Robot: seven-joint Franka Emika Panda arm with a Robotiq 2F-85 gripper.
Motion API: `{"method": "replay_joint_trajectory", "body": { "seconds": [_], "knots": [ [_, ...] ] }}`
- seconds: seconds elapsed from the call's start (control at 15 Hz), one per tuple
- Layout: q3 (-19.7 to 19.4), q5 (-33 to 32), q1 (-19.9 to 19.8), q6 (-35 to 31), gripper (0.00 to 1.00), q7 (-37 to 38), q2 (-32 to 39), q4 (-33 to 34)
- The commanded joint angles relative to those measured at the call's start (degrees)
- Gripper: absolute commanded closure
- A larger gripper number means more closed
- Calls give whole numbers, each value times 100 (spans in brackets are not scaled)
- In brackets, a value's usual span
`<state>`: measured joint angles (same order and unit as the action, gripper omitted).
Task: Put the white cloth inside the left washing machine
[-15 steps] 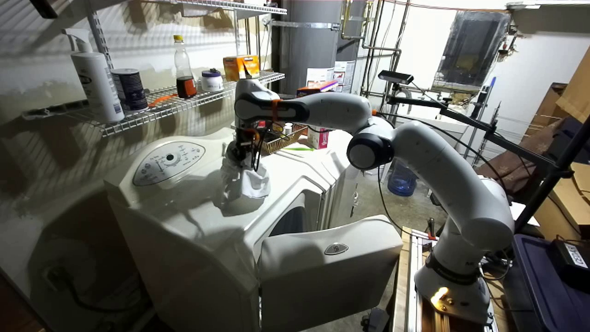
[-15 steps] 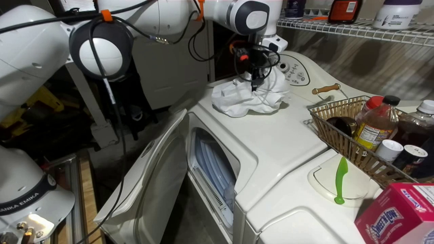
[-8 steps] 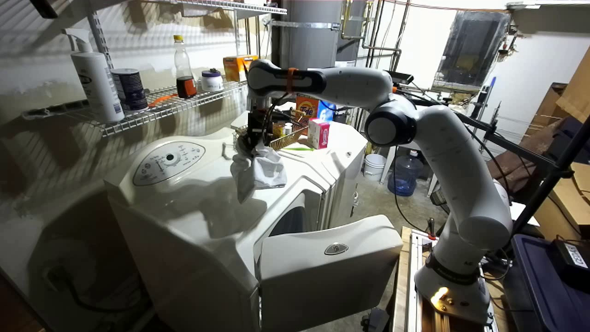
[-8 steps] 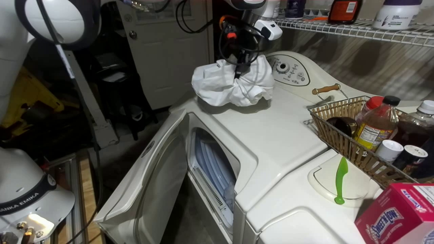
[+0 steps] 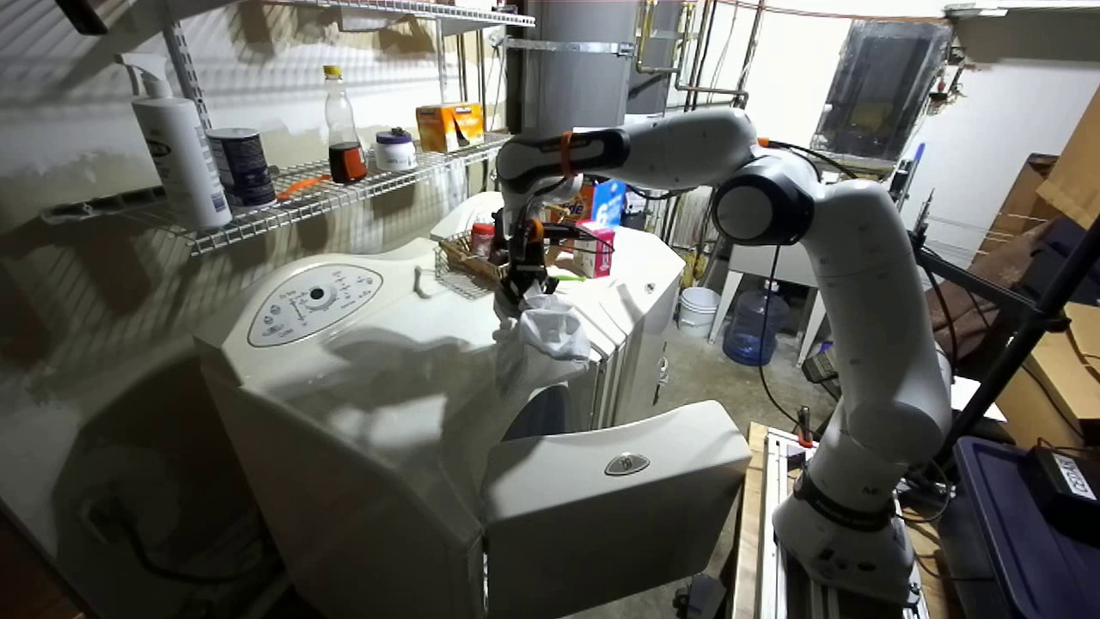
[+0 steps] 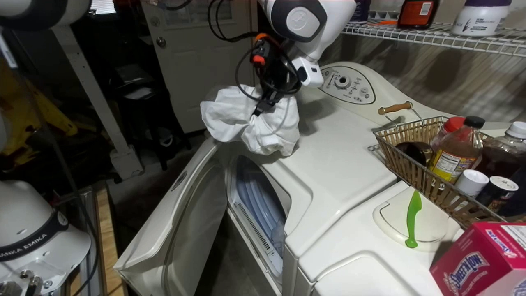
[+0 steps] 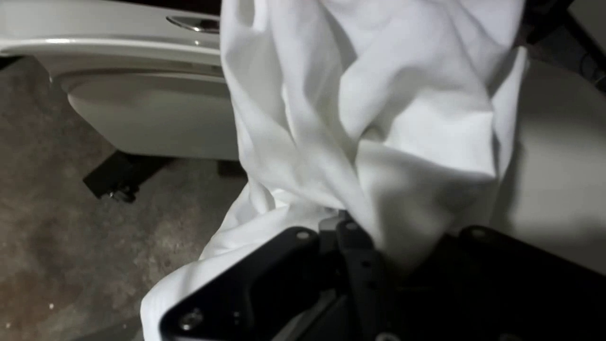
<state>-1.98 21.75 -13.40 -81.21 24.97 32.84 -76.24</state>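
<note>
At the wrist we see the tool (image 7: 344, 219) clamped together on a pinched gather of the white cloth (image 7: 402, 104), whose loose folds fill much of that view, with concrete floor (image 7: 94, 246) showing past them. In both exterior views we find the cloth hanging outside the washing machine (image 6: 337, 172), by the front edge of its top; whether it touches there, we cannot tell. The door (image 6: 193, 230) is swung open, and in an exterior view we look past it into the ribbed blue interior (image 6: 258, 197). Alongside is a second machine (image 6: 353, 273) with a green scoop (image 6: 412, 220) and a pink box (image 6: 472, 263) on it, and toward the wall (image 6: 452, 82) a slatted basket (image 6: 411, 170) of bottles (image 6: 456, 152). Only in an exterior view do we get the spray bottle (image 5: 179, 163) on the wire shelf (image 5: 301, 206) and, farther back, a blue water jug (image 5: 749, 334) on the floor.
</note>
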Motion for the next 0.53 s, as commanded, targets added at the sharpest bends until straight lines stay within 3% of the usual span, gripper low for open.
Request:
{"method": "replay_joint_trajectory", "body": {
  "seconds": [0.0,0.2,0.27,0.33,0.47],
  "knots": [
    [-368,438,-41,-75,97,90,-407,-1408],
    [-734,546,-37,-500,97,238,-388,-2345],
    [-673,316,32,-121,97,53,-74,-1515],
    [-734,317,14,-201,86,-2,-44,-1703],
    [-749,313,11,-202,86,-28,0,-1664]
  ]
}}
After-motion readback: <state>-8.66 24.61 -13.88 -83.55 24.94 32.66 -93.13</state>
